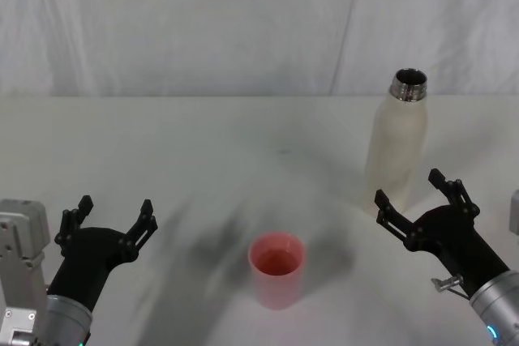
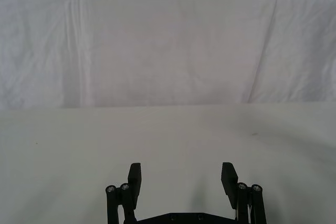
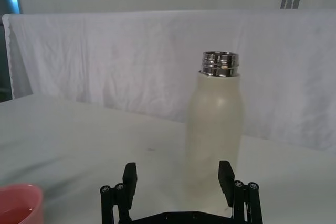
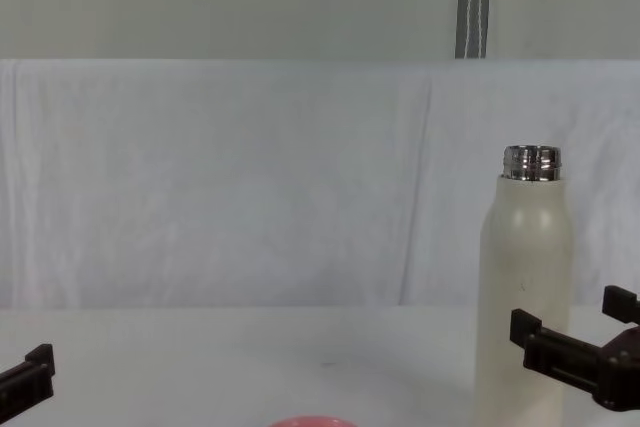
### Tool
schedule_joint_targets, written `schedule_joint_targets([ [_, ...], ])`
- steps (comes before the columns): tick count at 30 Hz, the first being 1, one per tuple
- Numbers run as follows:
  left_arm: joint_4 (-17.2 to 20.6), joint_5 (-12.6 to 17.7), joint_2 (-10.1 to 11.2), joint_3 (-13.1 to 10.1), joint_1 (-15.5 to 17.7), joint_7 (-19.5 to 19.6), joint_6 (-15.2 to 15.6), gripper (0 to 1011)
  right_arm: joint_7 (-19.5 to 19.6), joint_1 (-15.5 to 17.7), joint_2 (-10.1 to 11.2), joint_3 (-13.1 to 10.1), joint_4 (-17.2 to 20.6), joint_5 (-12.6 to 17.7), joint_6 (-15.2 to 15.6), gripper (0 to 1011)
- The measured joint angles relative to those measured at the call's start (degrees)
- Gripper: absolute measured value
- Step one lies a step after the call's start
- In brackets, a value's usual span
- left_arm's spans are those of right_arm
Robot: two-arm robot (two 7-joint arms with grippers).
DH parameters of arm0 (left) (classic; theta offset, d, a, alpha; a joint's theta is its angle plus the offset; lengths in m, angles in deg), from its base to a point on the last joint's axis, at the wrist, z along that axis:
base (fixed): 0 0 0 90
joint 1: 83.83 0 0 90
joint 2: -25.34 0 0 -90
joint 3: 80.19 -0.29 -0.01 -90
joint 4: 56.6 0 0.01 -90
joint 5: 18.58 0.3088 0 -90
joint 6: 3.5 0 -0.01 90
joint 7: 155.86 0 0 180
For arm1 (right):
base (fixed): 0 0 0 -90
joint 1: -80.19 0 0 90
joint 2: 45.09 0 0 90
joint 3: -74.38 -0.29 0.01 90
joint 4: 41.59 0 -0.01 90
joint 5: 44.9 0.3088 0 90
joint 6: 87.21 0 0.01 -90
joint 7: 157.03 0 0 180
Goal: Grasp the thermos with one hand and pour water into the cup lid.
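— From the head view: stands upright at the far right of the bench [image 1: 203, 143], the thermos [image 1: 396, 145], long axis vertical, steel neck uncapped. Just ahead of the right end effector [image 1: 415, 190], whose jaws are spread wide and grip nothing.

— And the cup lid [image 1: 276, 268]?

— Sits near the front, about midway between both arms. Left end effector [image 1: 113, 218] also spread and empty, well apart from the thermos.

— Left wrist view?

— Shows bare bench beyond parted fingers [image 2: 135, 177]; no thermos ahead.

— Right wrist view?

— Puts the thermos [image 3: 214, 129] straight ahead, slightly off centre toward one finger [image 3: 226, 174], not yet between them. Cup lid [image 3: 18, 203] off to the side.

— Chest view?

— Confirms the thermos [image 4: 524, 287] upright, with the right end effector [image 4: 575, 337] near its lower body. Clearly the nearer arm; probably calls for a forward reach.
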Motion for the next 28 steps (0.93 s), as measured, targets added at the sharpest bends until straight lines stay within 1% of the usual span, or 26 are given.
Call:
schedule_joint_targets([
  [7,0.0,0.0,0.0,0.0,0.0,0.0,0.0,1001,-0.1,0.4,-0.1,0.4,0.4,-0.4,0.4,1002],
  [10,0.0,0.0,0.0,0.0,0.0,0.0,0.0,1001,-0.2,0.4,-0.2,0.5,0.4,-0.5,1.0,1002],
  [28,0.0,0.0,0.0,0.0,0.0,0.0,0.0,1001,-0.2,0.3,-0.2,0.5,0.3,-0.5,0.9,1002],
])
